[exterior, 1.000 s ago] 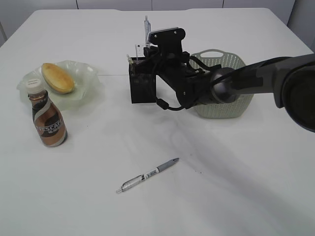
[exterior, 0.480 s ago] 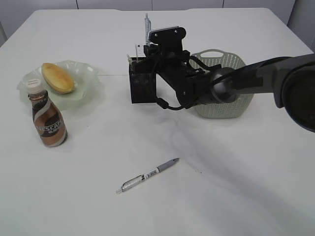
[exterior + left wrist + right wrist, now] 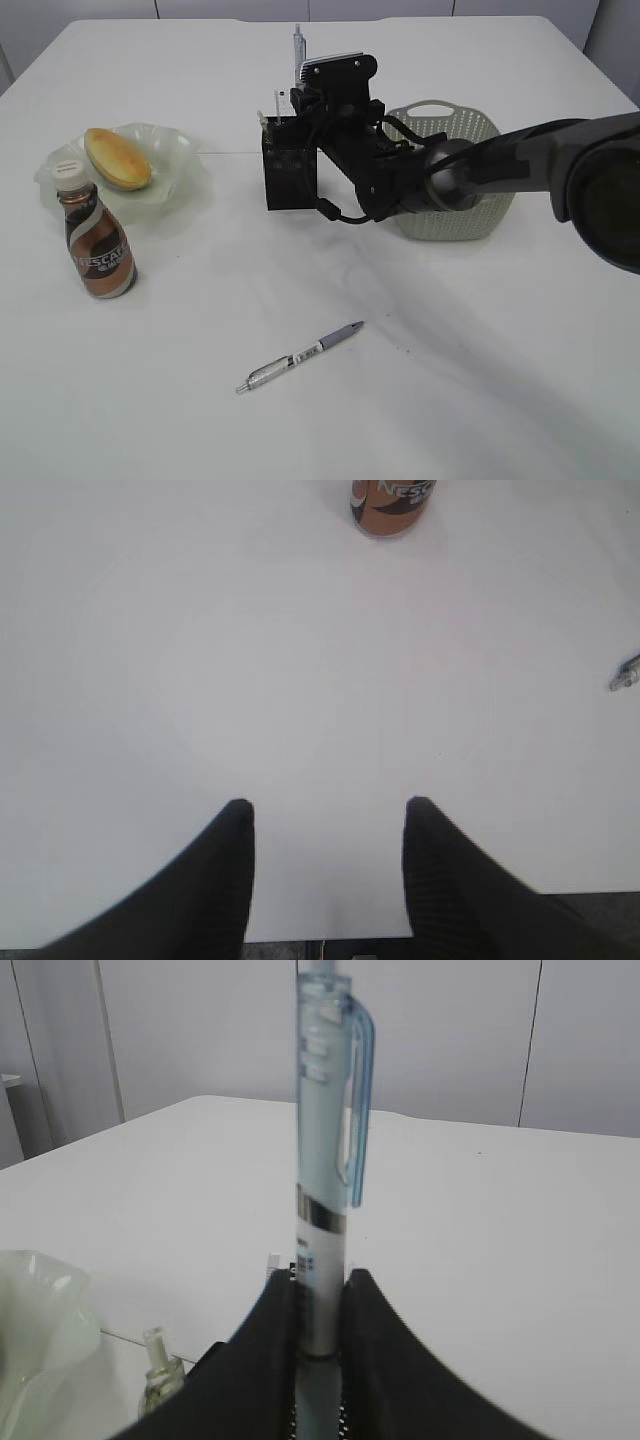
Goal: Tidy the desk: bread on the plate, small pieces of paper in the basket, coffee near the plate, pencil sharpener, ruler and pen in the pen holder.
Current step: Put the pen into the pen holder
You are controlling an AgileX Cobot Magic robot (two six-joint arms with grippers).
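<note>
My right gripper (image 3: 322,1290) is shut on a pale-blue pen (image 3: 325,1160) and holds it upright over the black mesh pen holder (image 3: 290,168). The pen's lower end is hidden behind the fingers. A whitish strip, seemingly the ruler (image 3: 283,98), pokes out of the holder. A second pen (image 3: 300,357) lies on the desk (image 3: 200,400) near the front. The bread (image 3: 117,157) rests on the green plate (image 3: 175,150), with the coffee (image 3: 95,240) beside it. My left gripper (image 3: 327,810) hangs open over bare desk. Pencil sharpener and paper pieces are out of view.
The grey-green basket (image 3: 455,125) stands behind my right arm, just right of the pen holder. In the left wrist view, the coffee's base (image 3: 392,500) is far ahead and the lying pen's tip (image 3: 625,672) is at the right edge.
The right gripper has shifted slightly upward with the pen over the holder. Nothing else moved.
</note>
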